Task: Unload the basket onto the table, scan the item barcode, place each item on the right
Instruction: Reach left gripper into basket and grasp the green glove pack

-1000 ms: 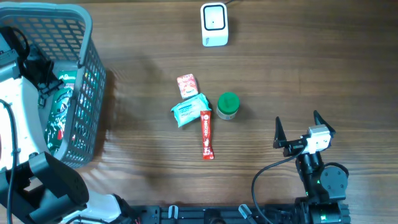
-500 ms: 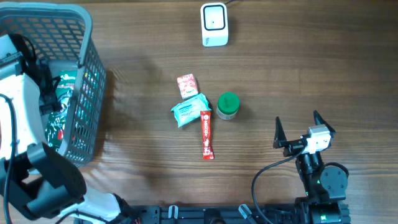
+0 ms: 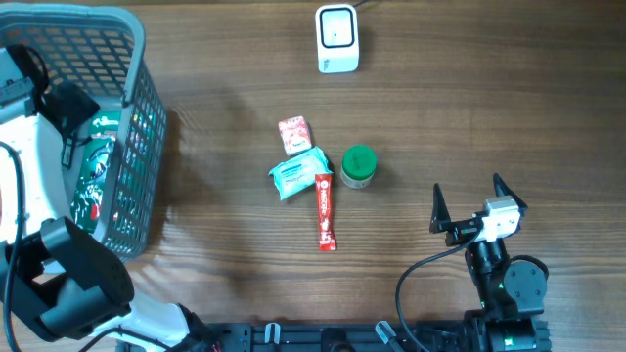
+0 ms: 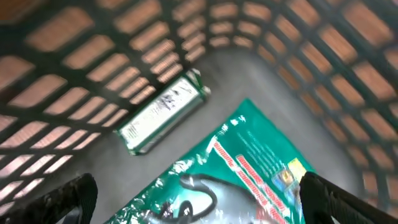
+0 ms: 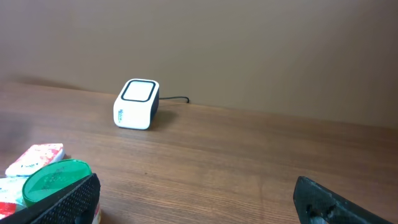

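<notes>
In the grey basket [image 3: 140, 117] at the left of the table [image 3: 489, 108]: green foil bag [image 4: 249, 162] with a green-and-white wrapped bar [image 4: 163, 112] just beside it; left gripper [image 4: 196, 202] above them, jaws spread wide, holding nothing. Mid-table, clustered: small red packet [image 3: 293, 133], teal pouch [image 3: 298, 176], red stick sachet [image 3: 325, 211], green-lidded jar [image 3: 359, 165]. Far edge: white scanner [image 3: 337, 38]. Near edge: right gripper [image 3: 467, 186], jaws spread, empty

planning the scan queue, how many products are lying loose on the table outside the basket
4, clustered together: a small red packet, a teal pouch below it, a red stick packet, a green-lidded jar. More lie in the basket, partly hidden.
</notes>
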You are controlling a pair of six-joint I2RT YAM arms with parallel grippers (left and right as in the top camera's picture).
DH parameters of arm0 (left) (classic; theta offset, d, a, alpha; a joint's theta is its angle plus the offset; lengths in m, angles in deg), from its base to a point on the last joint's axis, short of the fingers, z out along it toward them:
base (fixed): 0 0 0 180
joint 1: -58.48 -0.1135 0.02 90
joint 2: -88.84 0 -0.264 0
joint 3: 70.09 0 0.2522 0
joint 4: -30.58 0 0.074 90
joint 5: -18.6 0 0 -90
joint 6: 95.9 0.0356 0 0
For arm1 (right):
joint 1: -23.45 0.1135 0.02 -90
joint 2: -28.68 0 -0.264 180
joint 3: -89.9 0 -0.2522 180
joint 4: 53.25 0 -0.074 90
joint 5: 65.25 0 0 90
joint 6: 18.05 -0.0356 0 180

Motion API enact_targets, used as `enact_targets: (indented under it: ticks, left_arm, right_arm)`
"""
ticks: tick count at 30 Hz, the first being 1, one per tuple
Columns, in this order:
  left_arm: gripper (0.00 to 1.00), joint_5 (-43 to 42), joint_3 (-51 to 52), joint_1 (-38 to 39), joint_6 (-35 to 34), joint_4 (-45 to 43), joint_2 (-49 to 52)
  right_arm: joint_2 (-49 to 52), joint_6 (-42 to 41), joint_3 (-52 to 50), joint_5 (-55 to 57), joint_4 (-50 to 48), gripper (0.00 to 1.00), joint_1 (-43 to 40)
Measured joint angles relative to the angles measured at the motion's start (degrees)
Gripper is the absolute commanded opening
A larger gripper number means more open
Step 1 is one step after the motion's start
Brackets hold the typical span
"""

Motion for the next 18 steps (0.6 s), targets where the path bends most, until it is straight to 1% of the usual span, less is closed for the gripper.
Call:
enact_targets:
  ticks: [4,8,12,15,16,17,18]
  left_arm:
    - [1.00,-3.10,3.02,0.02,9.16,-0.24,0.02]
    - [1.00,-4.13,8.68,0.02,16.17,-0.74,0.81]
    - [1.00,-4.70,12.44,0.02,19.04,-2.43,3.26]
    - [1.00,-7.04,14.60,0.02,20.02,-4.39,4.74]
    - [0.91,-7.85,15.04,0.02,20.22,-4.90,4.98]
    - [0.68,-8.41,15.26,0.02,20.31,-5.22,5.07]
    - [0.36,-8.90,15.34,0.00,20.39,-5.40,5.09]
  right_arm:
    - [0.00,0.00,0.00,0.00,0.00,1.00,0.00]
    - [0.00,0.00,0.00,0.00,0.00,1.00,0.00]
    - [0.00,0.00,0.00,0.00,0.00,1.00,0.00]
    - [0.00,0.00,0.00,0.00,0.00,1.00,0.00]
    - [0.00,0.00,0.00,0.00,0.00,1.00,0.00]
    - [0.00,0.00,0.00,0.00,0.00,1.00,0.00]
    - [0.00,0.00,0.00,0.00,0.00,1.00,0.00]
